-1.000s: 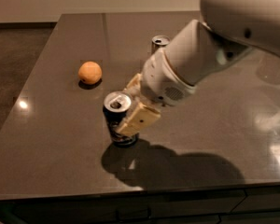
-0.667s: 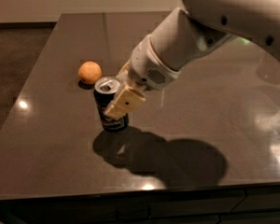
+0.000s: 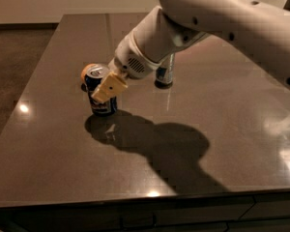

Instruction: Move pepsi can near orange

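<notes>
Moved left since a second ago, the pepsi can now hangs upright just in front of the orange, nearly touching it.

Reaching in from the right, the gripper has its tan fingers clamped on the can's side. The can is held just above the dark table, while a slim can stands behind the white arm.

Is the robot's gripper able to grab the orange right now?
Probably not. The gripper is closed around the pepsi can, so it has no free grip, and the orange sits tucked right behind that can, mostly hidden.
</notes>
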Controlling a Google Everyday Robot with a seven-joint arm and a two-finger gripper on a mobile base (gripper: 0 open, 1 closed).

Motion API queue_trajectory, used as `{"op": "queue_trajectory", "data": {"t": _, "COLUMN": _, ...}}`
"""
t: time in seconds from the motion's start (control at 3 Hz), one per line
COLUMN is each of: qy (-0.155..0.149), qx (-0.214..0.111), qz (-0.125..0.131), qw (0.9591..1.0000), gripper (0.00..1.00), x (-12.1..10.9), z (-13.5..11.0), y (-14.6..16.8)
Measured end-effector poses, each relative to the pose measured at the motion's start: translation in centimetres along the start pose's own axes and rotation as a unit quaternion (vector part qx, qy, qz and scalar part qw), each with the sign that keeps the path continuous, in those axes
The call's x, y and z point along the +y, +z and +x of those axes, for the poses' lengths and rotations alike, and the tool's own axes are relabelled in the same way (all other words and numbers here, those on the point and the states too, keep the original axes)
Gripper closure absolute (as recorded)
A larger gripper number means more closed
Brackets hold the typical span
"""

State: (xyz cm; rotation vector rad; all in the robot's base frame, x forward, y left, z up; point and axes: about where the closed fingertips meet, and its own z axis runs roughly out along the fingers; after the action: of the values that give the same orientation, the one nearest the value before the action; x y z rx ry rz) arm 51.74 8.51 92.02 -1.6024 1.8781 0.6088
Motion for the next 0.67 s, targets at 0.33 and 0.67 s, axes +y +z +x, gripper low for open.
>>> {"op": "queue_trajectory", "data": {"t": 0.33, "qy": 0.011, "qx": -0.009, "qz": 0.025, "qw": 0.9996, "gripper": 1.0, "x": -2.7, "z": -0.4, "y": 1.6}}
{"op": "queue_trajectory", "data": {"t": 0.67, "qy": 0.017, "qx": -0.015, "qz": 0.047, "qw": 0.9987, "gripper": 0.88, "x": -4.9, "z": -0.6, "y": 2.5}}
